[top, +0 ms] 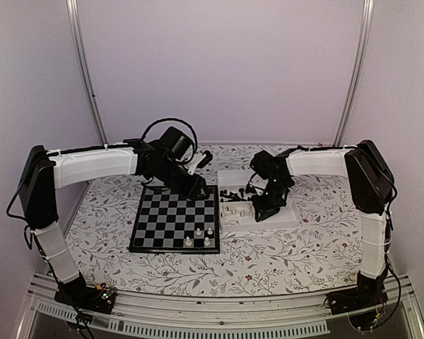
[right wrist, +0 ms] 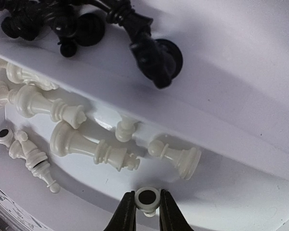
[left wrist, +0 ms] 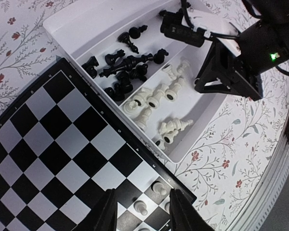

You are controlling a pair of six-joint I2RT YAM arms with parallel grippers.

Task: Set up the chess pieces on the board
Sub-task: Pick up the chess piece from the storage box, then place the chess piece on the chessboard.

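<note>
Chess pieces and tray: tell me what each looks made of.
The white chess pieces look like glossy moulded plastic, going by their soft highlights. The black chess pieces likewise, shiny. The tray is probably smooth white plastic, satin, with rounded moulded walls.

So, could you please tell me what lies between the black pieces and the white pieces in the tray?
A raised white divider of the tray separates black pieces from white pieces; the left and right wrist views both show it.

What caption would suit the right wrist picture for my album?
Right pincer grips a white chess piece in the tray beside toppled white pieces.
</note>
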